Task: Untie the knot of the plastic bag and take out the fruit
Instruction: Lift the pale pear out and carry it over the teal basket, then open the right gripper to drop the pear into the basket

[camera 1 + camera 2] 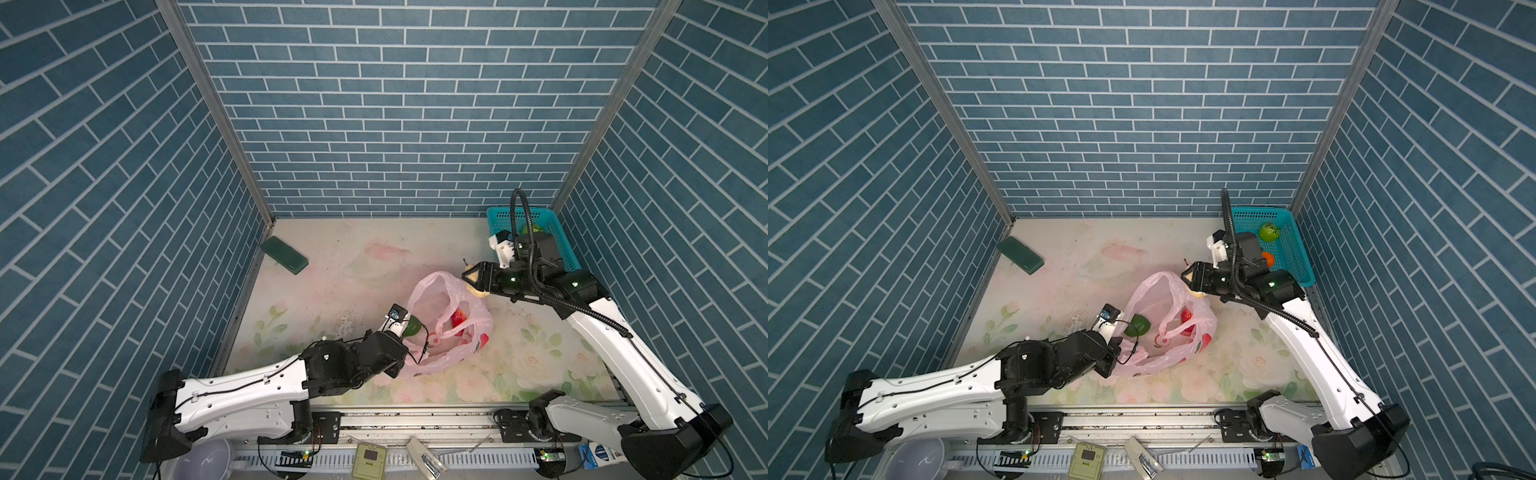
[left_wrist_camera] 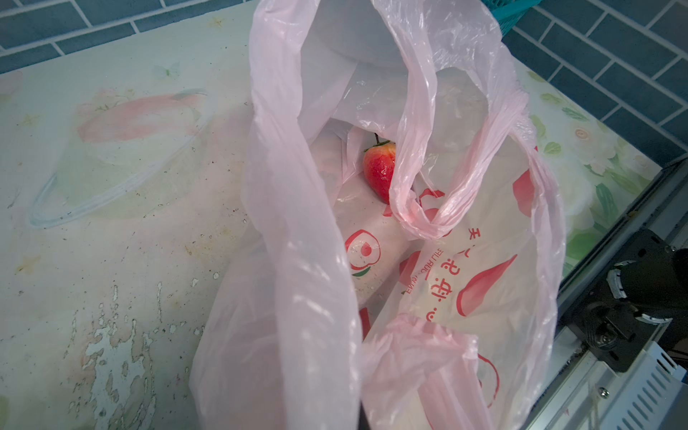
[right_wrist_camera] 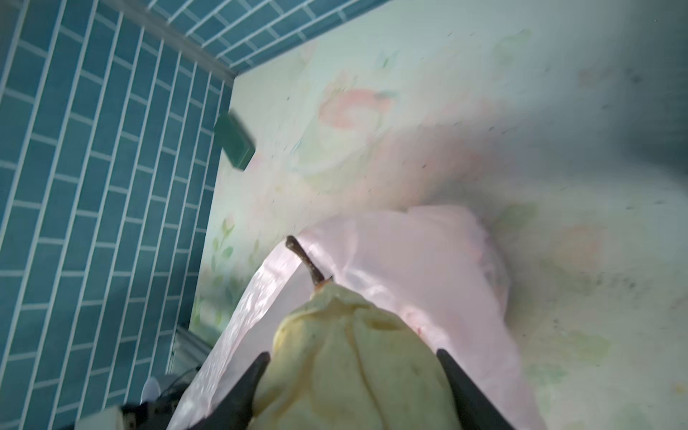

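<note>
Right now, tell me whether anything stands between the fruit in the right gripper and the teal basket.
Nothing loose does. The right gripper holds the cream fruit over the edge of the plastic bag; only that arm's own wrist lies between it and the teal basket, which already holds a green fruit and an orange fruit.

pink plastic bag (image 1: 449, 353) lying open mid-worktop, handles (image 2: 420, 223) untied
red fruit (image 2: 379, 169) resting inside; cream pear (image 3: 353, 357) hanging at its far-right rim
</note>
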Motion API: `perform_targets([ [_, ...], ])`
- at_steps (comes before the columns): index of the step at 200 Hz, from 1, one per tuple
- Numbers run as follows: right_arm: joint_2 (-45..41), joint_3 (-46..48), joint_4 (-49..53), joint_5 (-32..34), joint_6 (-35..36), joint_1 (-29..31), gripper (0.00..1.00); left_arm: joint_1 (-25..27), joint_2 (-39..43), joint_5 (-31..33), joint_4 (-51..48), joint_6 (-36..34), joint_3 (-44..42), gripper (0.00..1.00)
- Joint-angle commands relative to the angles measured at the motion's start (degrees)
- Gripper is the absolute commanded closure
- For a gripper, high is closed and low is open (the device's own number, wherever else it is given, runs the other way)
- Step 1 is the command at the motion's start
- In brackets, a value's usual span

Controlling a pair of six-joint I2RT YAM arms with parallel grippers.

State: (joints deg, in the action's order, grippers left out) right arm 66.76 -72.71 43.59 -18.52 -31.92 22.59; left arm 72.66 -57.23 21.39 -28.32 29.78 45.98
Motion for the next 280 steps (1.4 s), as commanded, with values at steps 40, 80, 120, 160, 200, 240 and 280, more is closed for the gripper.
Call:
perform_targets([
  [40,11.13,-3.67,-8.10,3.86,7.88,-17.50,0.52,-0.33,-1.41,-0.14,2.69,-1.48,0.69,1.00],
  [80,23.38,-9.08,-15.33,5.26,9.27,-24.65,0.52,-0.28,-2.82,-0.88,4.18,-1.57,1.05,1.00],
  [120,37.19,-19.74,-15.56,7.63,10.99,-28.73,0.51,-0.41,-3.23,-0.65,4.75,-1.39,1.18,1.00],
  [160,48.65,-30.08,-13.93,9.18,11.90,-31.06,0.46,-0.68,-3.98,-0.69,4.15,-1.93,2.19,1.00],
  [200,56.10,-37.95,-10.95,10.98,13.09,-31.29,0.24,-0.90,-4.72,-0.95,4.05,-1.87,2.80,1.00],
  [240,57.11,-40.05,-10.12,11.84,13.20,-31.29,0.11,-1.03,-4.32,-0.73,3.45,-1.91,2.89,1.00],
  [280,54.13,-37.87,-9.77,11.08,13.51,-30.98,0.10,-1.00,-3.60,-0.64,2.74,-1.94,2.72,1.00],
])
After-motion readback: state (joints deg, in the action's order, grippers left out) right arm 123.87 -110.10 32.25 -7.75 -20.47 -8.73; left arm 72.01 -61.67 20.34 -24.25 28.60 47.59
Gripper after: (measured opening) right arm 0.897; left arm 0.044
